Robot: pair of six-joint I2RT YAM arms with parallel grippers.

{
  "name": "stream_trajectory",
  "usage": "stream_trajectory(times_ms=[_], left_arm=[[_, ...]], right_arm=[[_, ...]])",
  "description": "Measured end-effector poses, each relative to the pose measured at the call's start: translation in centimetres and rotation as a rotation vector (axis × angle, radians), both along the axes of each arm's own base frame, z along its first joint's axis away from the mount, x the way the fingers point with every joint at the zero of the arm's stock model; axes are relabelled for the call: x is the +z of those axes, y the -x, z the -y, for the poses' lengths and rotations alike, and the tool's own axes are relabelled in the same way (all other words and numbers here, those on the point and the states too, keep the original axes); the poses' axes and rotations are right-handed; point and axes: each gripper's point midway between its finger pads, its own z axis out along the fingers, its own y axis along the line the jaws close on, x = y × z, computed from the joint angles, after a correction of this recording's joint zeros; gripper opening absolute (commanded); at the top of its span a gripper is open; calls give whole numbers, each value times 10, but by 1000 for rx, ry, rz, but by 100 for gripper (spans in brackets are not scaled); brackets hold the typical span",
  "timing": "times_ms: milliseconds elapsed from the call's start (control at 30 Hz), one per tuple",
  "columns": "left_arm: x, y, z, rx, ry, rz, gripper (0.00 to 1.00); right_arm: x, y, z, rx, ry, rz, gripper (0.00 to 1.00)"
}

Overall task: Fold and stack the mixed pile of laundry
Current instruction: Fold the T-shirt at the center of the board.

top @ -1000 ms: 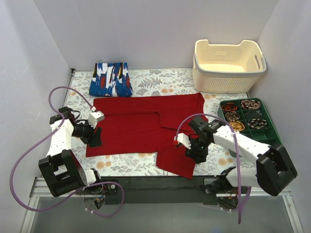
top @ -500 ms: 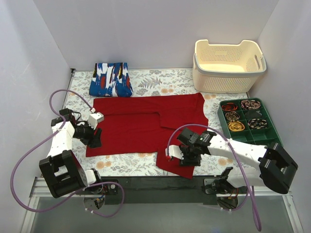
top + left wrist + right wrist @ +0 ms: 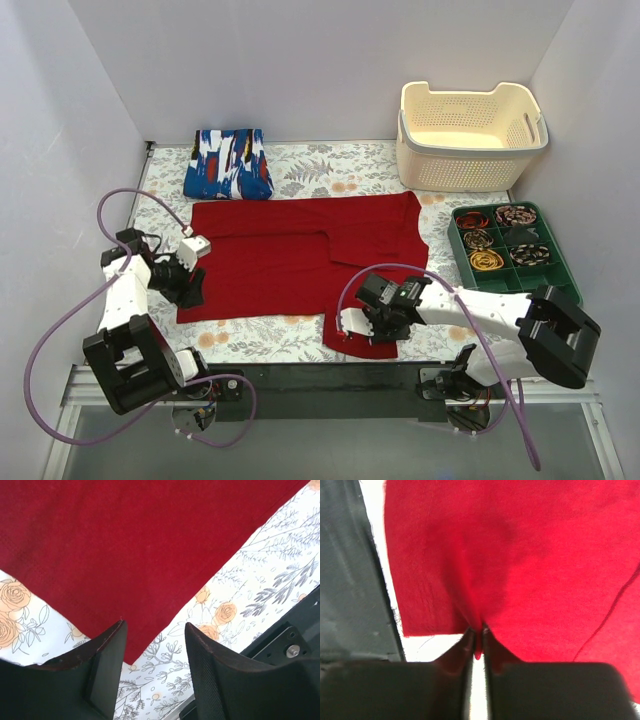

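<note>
The plain deep red cloth garment (image 3: pixel 285 260) lies spread flat across the middle of the floral-patterned table (image 3: pixel 250 340). The right gripper (image 3: pixel 477 641) has its jaws pinched almost together on a raised fold at the garment's near right hem. The left gripper (image 3: pixel 155 630) holds its jaws apart, astride the near left corner and gripping nothing. The folded blue cloth garment with white, red and black print (image 3: pixel 229 164) sits at the far left, just beyond the red one.
</note>
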Motion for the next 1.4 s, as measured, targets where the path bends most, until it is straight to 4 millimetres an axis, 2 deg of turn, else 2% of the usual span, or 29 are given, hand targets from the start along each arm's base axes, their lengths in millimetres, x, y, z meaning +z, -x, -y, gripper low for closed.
stream_trajectory(times_ms=[100, 200, 467, 600, 667, 767, 867, 900, 967, 1000, 1033, 1233, 1400], left_arm=[[-2, 5, -6, -40, -18, 14, 36], [-5, 10, -11, -117, -45, 33, 34], [-16, 15, -19, -343, -113, 88, 32], [-37, 34, -19, -440, -147, 66, 35], [-50, 49, -17, -483, -157, 37, 36], [-59, 57, -18, -516, -180, 38, 37], [-63, 53, -20, -527, -218, 79, 32], [-63, 52, -20, -531, -232, 95, 25], [-63, 51, -21, -535, -248, 111, 17], [-63, 51, -21, -534, -251, 115, 6], [-64, 52, -21, -538, -254, 119, 3], [-63, 49, -22, -544, -267, 137, 0], [-53, 37, -28, -509, -250, 117, 0]], right_arm=[[1, -5, -3, -19, -1, 17, 1], [6, -8, -6, -43, -41, 22, 1], [42, -41, -21, -168, -204, 51, 1], [53, -58, -18, -232, -244, 65, 1], [55, -60, -18, -241, -251, 67, 1], [56, -59, -19, -239, -259, 62, 1], [60, -61, -22, -237, -269, 64, 1], [62, -62, -23, -234, -273, 66, 1], [65, -63, -23, -233, -281, 72, 1], [66, -63, -23, -234, -284, 74, 1], [68, -63, -23, -234, -288, 77, 1], [79, -68, -24, -233, -305, 95, 1], [100, -86, -23, -261, -353, 150, 1]])
